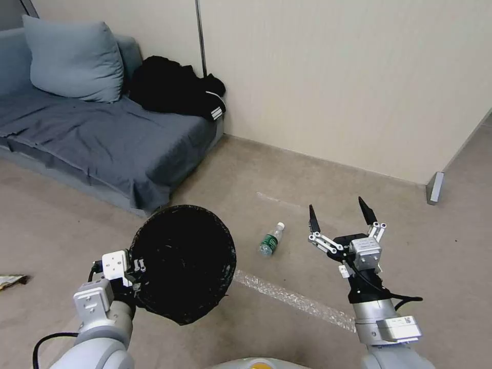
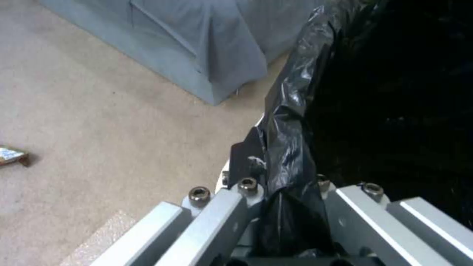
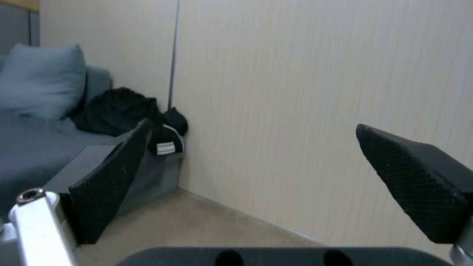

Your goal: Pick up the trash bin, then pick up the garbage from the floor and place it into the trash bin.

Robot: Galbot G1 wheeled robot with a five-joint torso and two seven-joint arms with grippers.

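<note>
Grey sofa (image 1: 102,138) with 1 cushion (image 1: 72,59) and black clothes (image 1: 177,87); beige floor (image 1: 307,174).

The trash bin (image 1: 183,264) hangs off the floor at the left gripper (image 1: 134,270), its mouth tipped toward the camera. To its right a bottle (image 1: 271,240) lies on the floor — between the bin and the right gripper (image 1: 339,215) (fingers spread wide). Behind the bin stands a sofa (image 1: 102,138) against the wall, clothes (image 1: 174,87) heaped at its right end; a wrapper (image 1: 10,281) lies far left.
</note>
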